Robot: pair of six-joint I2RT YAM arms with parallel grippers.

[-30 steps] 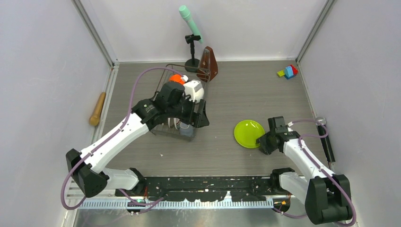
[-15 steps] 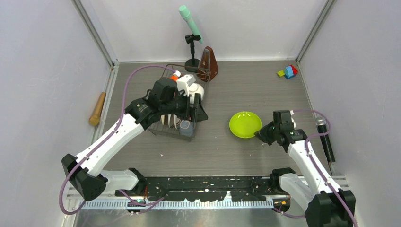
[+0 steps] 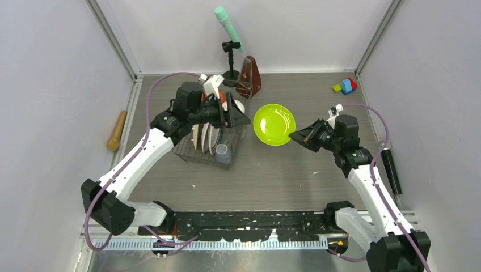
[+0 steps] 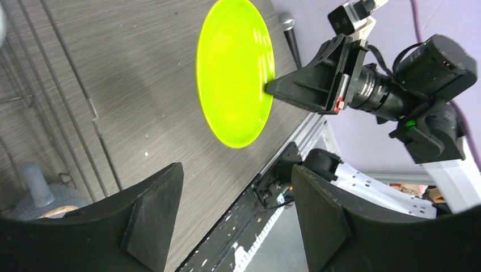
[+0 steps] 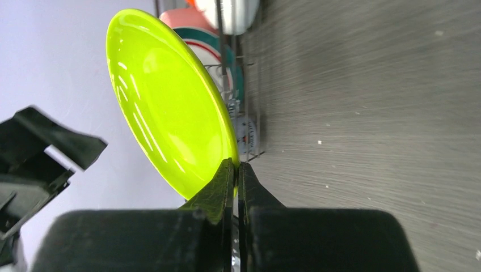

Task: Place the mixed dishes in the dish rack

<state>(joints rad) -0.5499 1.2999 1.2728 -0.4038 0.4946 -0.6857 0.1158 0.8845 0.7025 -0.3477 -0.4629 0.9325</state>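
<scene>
The right gripper (image 3: 295, 136) is pressed onto the right rim of the lime-green plate (image 3: 274, 124), pinching it thinly at the very edge (the right wrist view shows both fingers flat against the lip). The plate hangs tilted above the table (image 3: 272, 181), just right of the dish rack (image 3: 193, 157), and a narrow gap separates its left edge from the rack's wires. The left gripper (image 3: 235, 113) hovers over the rack's right side, fingers spread wide and aimed at the plate. White plates (image 3: 209, 137) stand upright in the rack. Open tabletop runs from beneath the plate to the near edge, and the brown metronome (image 3: 249, 76) stands close behind.
</scene>
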